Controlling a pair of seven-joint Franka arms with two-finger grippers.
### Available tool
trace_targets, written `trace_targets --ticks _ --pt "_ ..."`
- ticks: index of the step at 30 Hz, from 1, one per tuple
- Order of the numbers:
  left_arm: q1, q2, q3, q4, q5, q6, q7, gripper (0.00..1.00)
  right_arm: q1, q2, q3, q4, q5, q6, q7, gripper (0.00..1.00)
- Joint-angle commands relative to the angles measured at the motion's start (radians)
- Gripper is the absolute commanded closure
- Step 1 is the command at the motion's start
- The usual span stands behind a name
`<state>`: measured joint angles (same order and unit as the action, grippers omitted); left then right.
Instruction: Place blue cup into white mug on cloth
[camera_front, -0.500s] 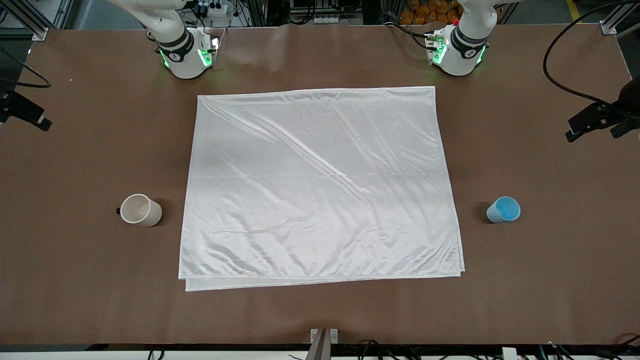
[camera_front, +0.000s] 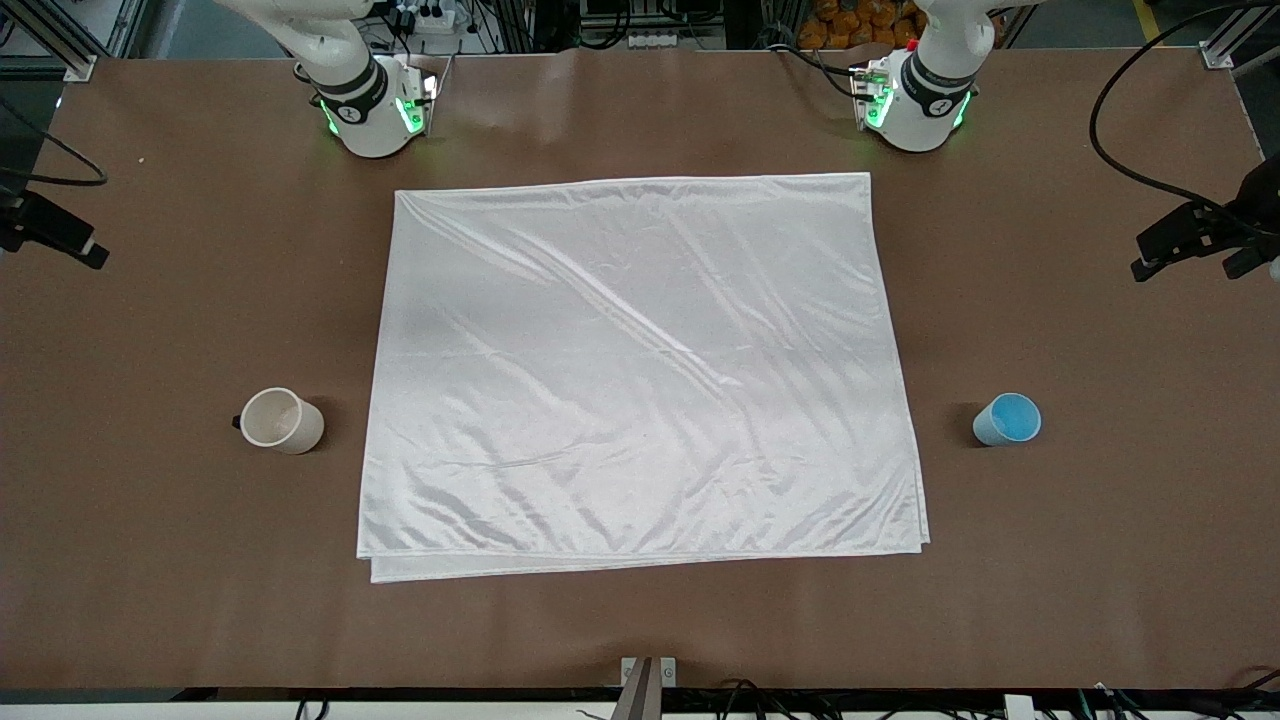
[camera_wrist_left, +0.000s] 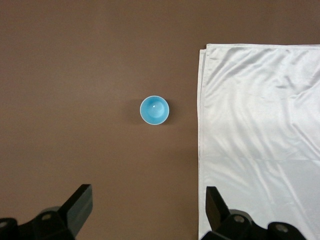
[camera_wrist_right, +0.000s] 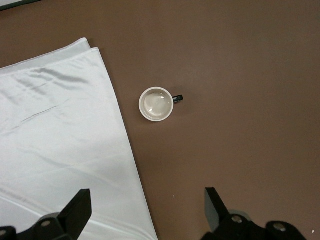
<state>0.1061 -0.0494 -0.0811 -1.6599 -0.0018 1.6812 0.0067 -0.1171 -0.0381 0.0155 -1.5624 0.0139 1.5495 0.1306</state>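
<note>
Nearest the front camera lies the open edge of the cloth (camera_front: 640, 370), a big shiny white sheet doubled over, wrinkled, spread flat across the middle of the brown table (camera_front: 150, 580). Its lower layer peeks out along that near edge.

A little farther up, two vessels stand upright on bare table, one off each side of the cloth, neither touching it. Toward the right arm's end sits the white mug (camera_front: 281, 420), cream-coloured, its small black handle pointing away from the cloth; the pale inside shows nothing in it. Toward the left arm's end stands the blue cup (camera_front: 1007, 419), bright blue inside and likewise empty. The two are well apart, with the whole cloth between them.

Up high, the left gripper (camera_wrist_left: 145, 210) hangs over the table above the blue cup, fingers spread wide, holding nothing. The right gripper (camera_wrist_right: 145, 210) hangs over the white mug in the same way, fingers spread apart and empty.

Farthest off, both arm bases stand at the table's top edge.
</note>
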Motion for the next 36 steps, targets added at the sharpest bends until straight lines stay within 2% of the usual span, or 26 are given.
trace_targets --ticks 1,10,18,30,36 --pt "0.006 -0.009 0.0 -0.009 -0.021 0.002 0.024 0.0 -0.007 0.01 -0.005 -0.008 -0.006 0.024 -0.011 0.0" --pt "0.006 0.003 0.0 -0.009 -0.02 0.003 0.013 0.0 -0.042 0.01 -0.005 -0.082 -0.005 0.109 -0.013 0.0" --pt "-0.006 0.063 -0.003 -0.006 -0.007 0.003 0.013 0.0 -0.07 0.012 -0.005 -0.186 -0.005 0.227 -0.013 0.0" --pt "-0.009 0.212 -0.002 -0.001 -0.003 0.069 0.029 0.0 -0.098 0.096 -0.005 -0.208 -0.011 0.271 0.004 0.0" --pt "-0.026 0.313 -0.003 0.002 0.068 0.12 0.029 0.0 -0.128 0.145 -0.006 -0.208 -0.011 0.287 0.047 0.0"
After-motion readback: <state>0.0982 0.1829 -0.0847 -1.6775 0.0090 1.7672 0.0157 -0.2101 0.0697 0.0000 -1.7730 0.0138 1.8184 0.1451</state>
